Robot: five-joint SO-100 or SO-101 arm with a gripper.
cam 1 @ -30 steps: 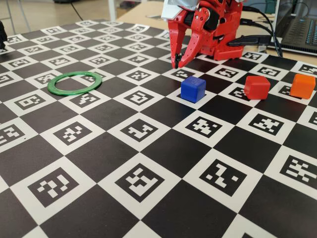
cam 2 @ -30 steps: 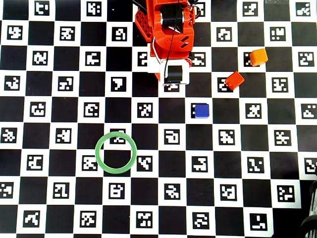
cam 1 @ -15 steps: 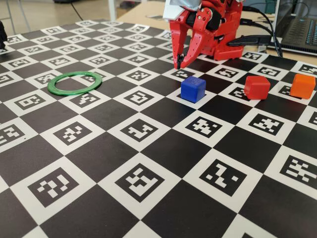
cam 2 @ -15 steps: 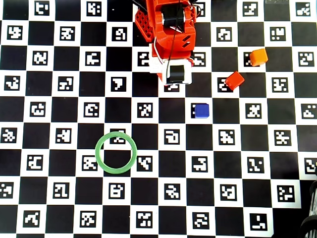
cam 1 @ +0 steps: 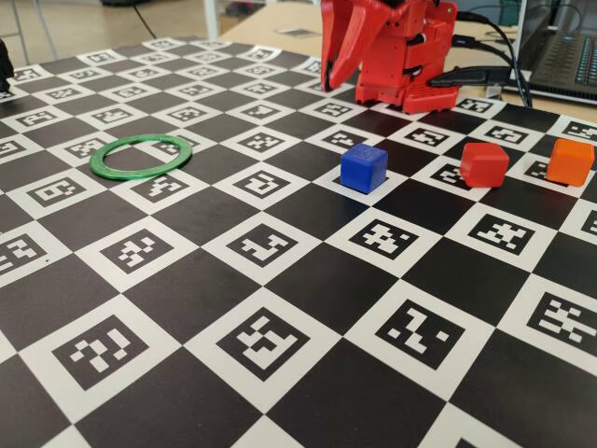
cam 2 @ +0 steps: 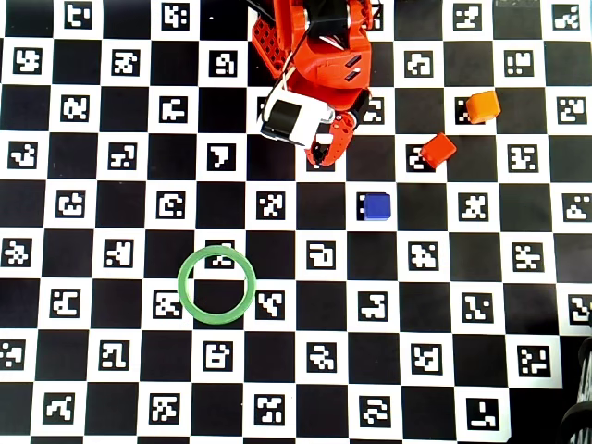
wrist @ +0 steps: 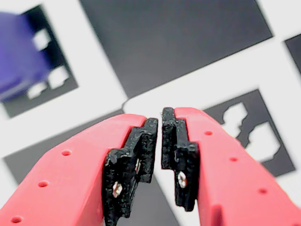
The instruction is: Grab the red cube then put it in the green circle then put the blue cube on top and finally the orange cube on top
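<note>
Bkgd: checkerboard mat [cam 1: 308, 280] of black squares and white squares w/ printed marker codes, laid on a table; a laptop [cam 1: 564, 56] is seen at the far right edge in the fixed view. All places below are given rel. to the blue cube [cam 1: 363, 168].

Nearest the fixed cam, only bare mat is seen. Next, the blue cube itself, sat flat on the mat. The green circle [cam 1: 141, 155] is found well to its left at abt the same depth, empty inside. The red cube [cam 1: 484, 164] is seen right of it, slightly farther back, tilted rel. to the grid in the overhead view [cam 2: 438, 150]. The orange cube [cam 1: 570, 161] lies farther right again, just beyond the red one.

Farthest: the gripper [cam 2: 326, 151], raised behind and left of the blue cube, nothing held. In the wrist view its fingertips [wrist: 141, 150] are seen nearly pressed together, only a thin slit btwn them.

Progress: nothing is judged done yet. All three cubes are left to be grabbed, placed and stacked, red first.
</note>
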